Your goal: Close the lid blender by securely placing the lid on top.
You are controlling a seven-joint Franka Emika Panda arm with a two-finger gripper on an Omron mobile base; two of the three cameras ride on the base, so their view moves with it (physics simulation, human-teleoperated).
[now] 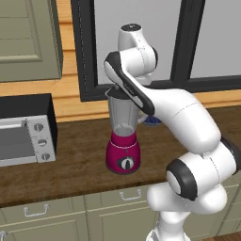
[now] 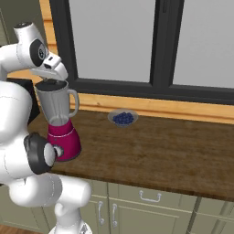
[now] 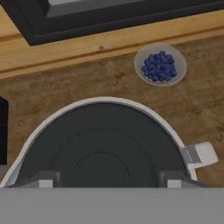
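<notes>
The blender stands on the wooden counter, with a magenta base, a black dial and a clear grey jar. The black round lid lies flat inside the jar's pale rim; in the right base view the lid shows as a dark band at the jar top. My gripper hovers straight above the lid, open, its two fingertips spread wide over the disc. From the side, the hand sits just over the jar mouth. The jar handle sticks out to the right.
A small dish of blue berries sits behind the blender near the window sill. A black-and-silver toaster oven stands at the counter's left. Open counter stretches to the right of the blender.
</notes>
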